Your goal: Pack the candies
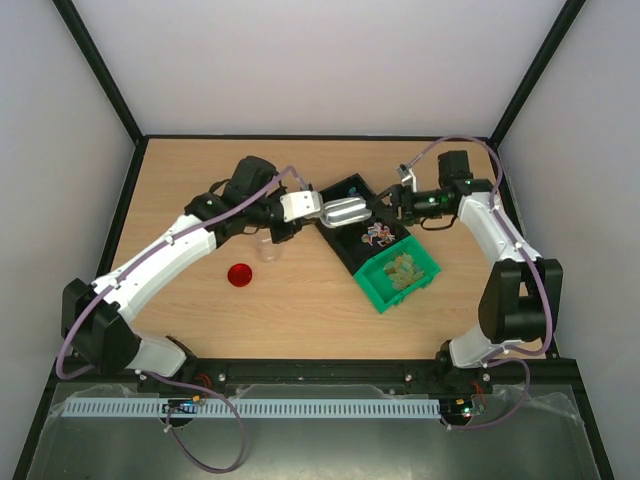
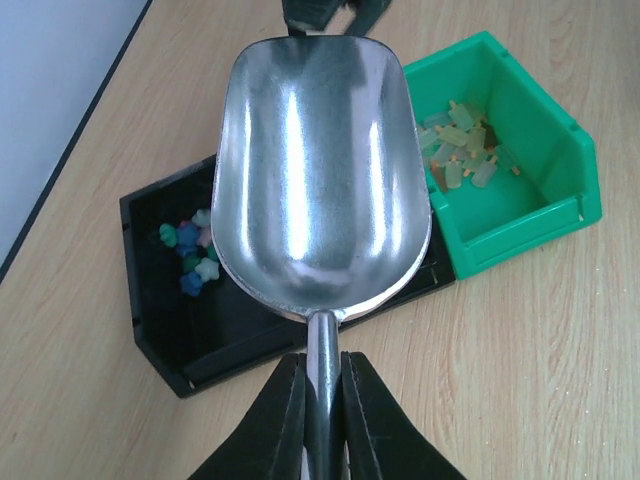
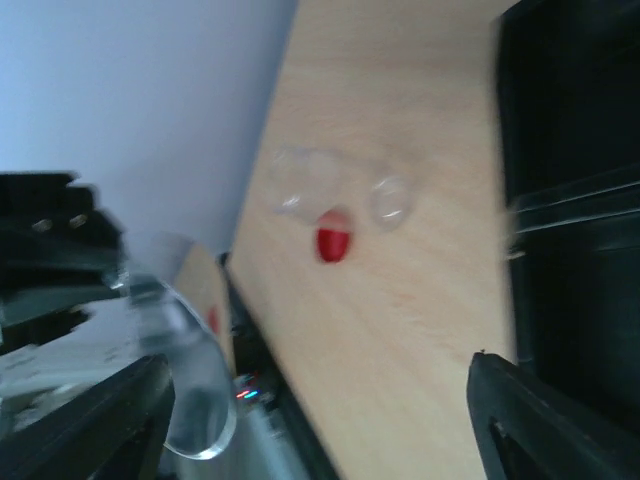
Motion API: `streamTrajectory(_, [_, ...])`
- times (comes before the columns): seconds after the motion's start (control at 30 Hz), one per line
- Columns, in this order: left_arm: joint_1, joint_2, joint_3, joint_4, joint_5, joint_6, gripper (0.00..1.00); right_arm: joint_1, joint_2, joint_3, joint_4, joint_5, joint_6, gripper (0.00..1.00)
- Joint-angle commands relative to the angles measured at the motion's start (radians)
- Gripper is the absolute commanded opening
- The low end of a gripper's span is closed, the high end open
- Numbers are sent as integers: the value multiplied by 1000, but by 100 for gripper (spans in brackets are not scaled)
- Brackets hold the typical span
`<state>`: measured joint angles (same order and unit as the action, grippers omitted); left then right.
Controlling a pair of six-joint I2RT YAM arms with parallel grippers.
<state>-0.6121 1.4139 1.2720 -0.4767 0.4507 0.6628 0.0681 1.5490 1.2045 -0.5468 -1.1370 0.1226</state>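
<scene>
My left gripper [image 2: 322, 400] is shut on the handle of a silver metal scoop [image 2: 320, 170], whose bowl is empty and hangs over a black tray [image 2: 160, 330]. Small blue, green and pale candies [image 2: 190, 255] lie in that tray. Pale greenish-tan candies [image 2: 460, 150] sit in a green bin [image 2: 540, 170] beside it. In the top view the scoop [image 1: 345, 212] points right toward my right gripper [image 1: 385, 205]. The right wrist view is blurred; there the right gripper [image 3: 320, 400] is open, with the scoop's rim [image 3: 190, 390] beside its left finger.
A round red lid [image 1: 239, 275] and a clear jar [image 1: 268, 250] stand on the wooden table [image 1: 200, 180] left of the black tray [image 1: 335, 240]. The green bin [image 1: 375, 290] touches the tray's near-right end. Dark frame edges bound the table.
</scene>
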Motion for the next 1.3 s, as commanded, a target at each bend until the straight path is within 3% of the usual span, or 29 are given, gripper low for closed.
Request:
streamTrajectory(0.0, [14, 28, 23, 11, -48, -120, 2, -44, 39, 111, -77, 319, -136, 85])
streamTrajectory(0.13, [15, 134, 137, -126, -155, -177, 2, -46, 92, 156, -60, 567, -208, 86])
streamTrajectory(0.5, [10, 487, 574, -482, -384, -235, 2, 2, 217, 148, 32, 761, -252, 72])
streamTrajectory(0.77, [-13, 660, 764, -626, -490, -215, 2, 40, 253, 127, 79, 797, -249, 65])
streamTrajectory(1.03, [-46, 739, 799, -674, -545, -213, 2, 55, 269, 70, 129, 813, -232, 59])
streamTrajectory(1.27, [-57, 831, 879, -726, -592, -219, 2, 77, 274, 42, 161, 817, -230, 46])
